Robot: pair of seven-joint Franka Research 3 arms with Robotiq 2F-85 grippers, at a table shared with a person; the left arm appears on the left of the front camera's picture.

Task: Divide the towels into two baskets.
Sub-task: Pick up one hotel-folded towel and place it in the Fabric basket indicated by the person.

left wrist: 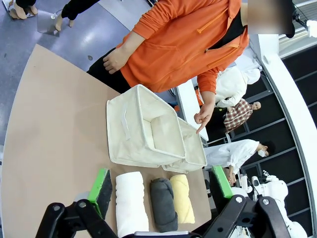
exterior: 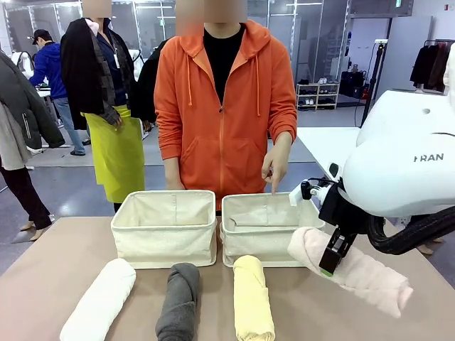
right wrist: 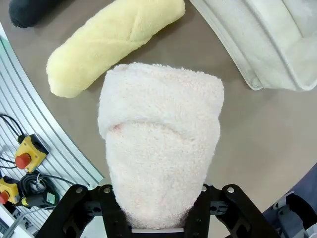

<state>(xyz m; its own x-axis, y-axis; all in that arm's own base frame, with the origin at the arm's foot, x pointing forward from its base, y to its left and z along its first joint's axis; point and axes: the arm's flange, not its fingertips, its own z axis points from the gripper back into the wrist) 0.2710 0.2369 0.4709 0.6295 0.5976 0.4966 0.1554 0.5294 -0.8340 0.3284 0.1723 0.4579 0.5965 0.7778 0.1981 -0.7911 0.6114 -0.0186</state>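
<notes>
Right claw (exterior: 332,257) pinches pink towel (exterior: 370,278) partway along, held just right of right basket (exterior: 264,245), apparently clear of bench (exterior: 43,284). Left claw (left wrist: 161,184) spread, empty. Roll looks light, soft, squashy; the long free end may droop or unroll. Mid-roll grip across the width seems safest. White towel (exterior: 99,302), grey towel (exterior: 178,302), yellow towel (exterior: 252,298) lie near side of baskets.
</notes>
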